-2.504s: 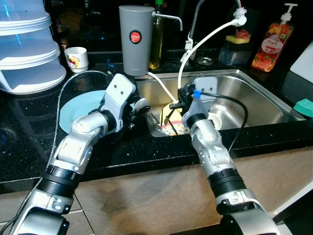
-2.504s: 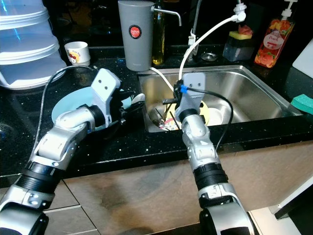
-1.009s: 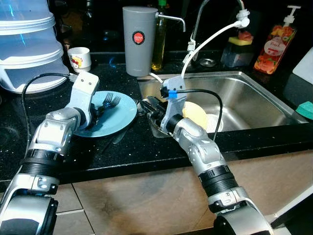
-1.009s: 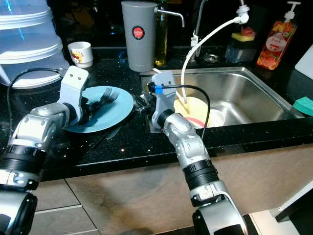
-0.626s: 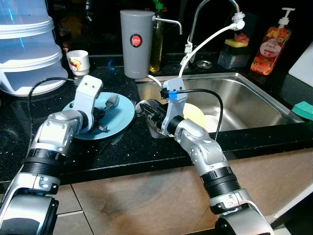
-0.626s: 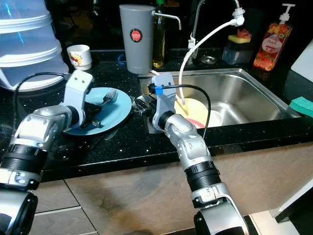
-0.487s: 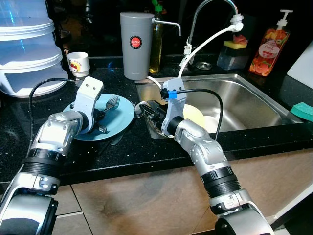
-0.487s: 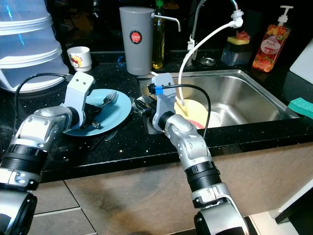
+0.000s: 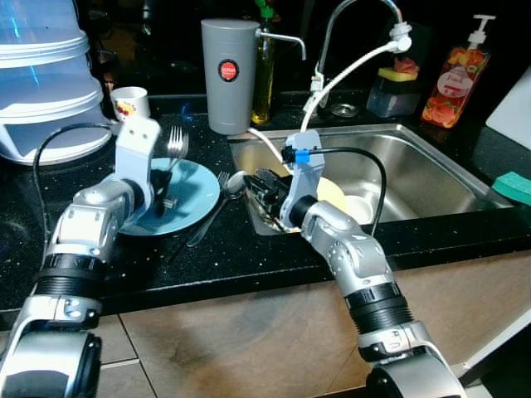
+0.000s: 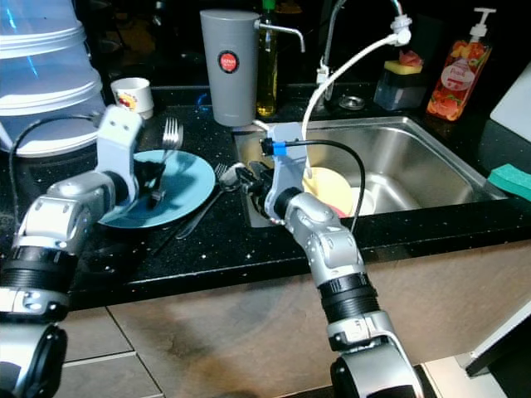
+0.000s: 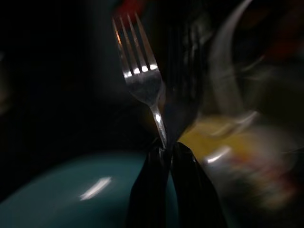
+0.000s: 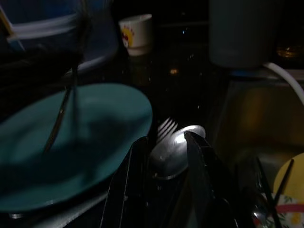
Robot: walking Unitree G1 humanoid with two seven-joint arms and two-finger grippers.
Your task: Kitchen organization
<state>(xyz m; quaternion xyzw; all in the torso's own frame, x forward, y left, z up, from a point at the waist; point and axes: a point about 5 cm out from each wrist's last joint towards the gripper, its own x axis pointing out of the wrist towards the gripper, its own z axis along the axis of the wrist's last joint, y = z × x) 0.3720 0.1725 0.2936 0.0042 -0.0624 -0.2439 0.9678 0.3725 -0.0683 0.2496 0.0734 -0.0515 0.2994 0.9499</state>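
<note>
Your left gripper (image 11: 164, 149) pinches one four-tined steel fork (image 11: 140, 71) above the round teal plate (image 9: 192, 195); your right gripper (image 12: 164, 142) is open near one glossy steel spoon (image 12: 175, 148) (a second fork (image 12: 165, 127) beside it).

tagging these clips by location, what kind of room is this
Most likely a home kitchen. A steel sink with a tap is set into a black counter, a soap bottle stands behind it, and the left gripper holds a fork over a blue plate.
</note>
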